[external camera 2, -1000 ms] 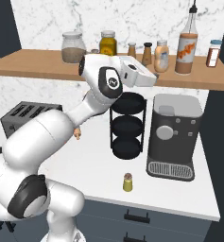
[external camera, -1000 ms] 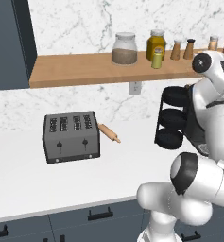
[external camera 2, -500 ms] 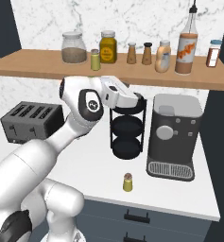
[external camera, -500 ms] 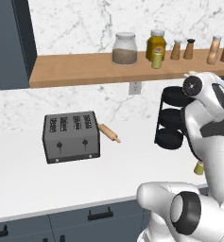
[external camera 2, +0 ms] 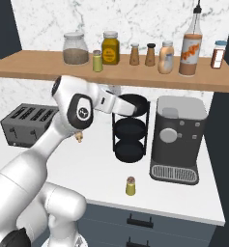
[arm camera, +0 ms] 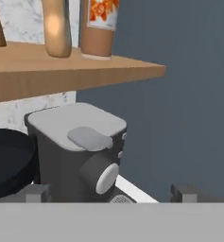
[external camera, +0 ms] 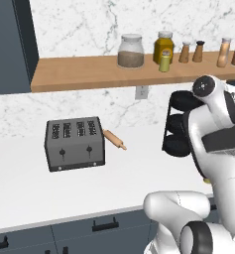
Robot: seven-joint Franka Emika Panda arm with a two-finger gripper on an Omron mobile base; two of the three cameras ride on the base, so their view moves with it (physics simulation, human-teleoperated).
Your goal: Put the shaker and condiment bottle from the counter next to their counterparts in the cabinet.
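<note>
Gripper (arm camera: 108, 193) spread wide, empty, facing the coffee machine (arm camera: 78, 151). Condiment bottle (external camera 2: 166, 57) on cabinet (external camera 2: 48, 67), beside, not touching, reddish-brown bottle (external camera 2: 191, 47). Shaker (external camera 2: 130, 185) on near counter (external camera 2: 92, 178).

On the counter (external camera 2: 101, 169), bare room is lying open around the shaker (external camera 2: 130, 185), with the coffee machine (external camera 2: 178, 140) and tiered black rack (external camera 2: 130, 135) standing close behind it. On the cabinet (external camera 2: 38, 65), jars and bottles are crowding the middle and right, while the left end is lying free.
</note>
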